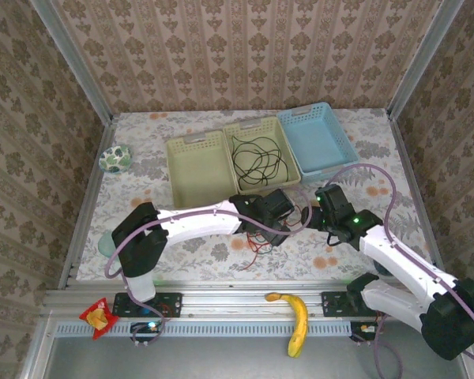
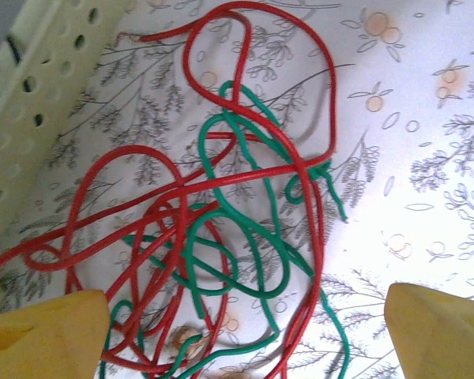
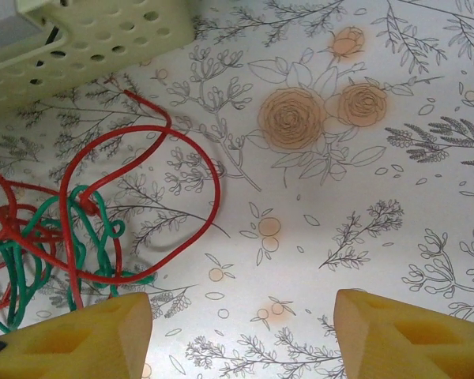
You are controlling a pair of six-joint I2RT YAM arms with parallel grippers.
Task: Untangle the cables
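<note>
The thin red wire (image 2: 330, 95) and thin green wire (image 2: 202, 150) are found knotted on the floral worktop (image 2: 426, 158) beside the perforated pale plastic basket (image 2: 39, 95); with the left pincer (image 2: 245, 339) and right pincer (image 3: 241, 339) held apart and empty, both strands may be drawn apart and the knot loosened.

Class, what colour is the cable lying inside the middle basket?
The cable is black; the top external view shows it best.

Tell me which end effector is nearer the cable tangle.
Left. The left end effector sits directly over the tangle, strands lying between its fingers; the right end effector is off to the tangle's side, above bare tablecloth.
</note>
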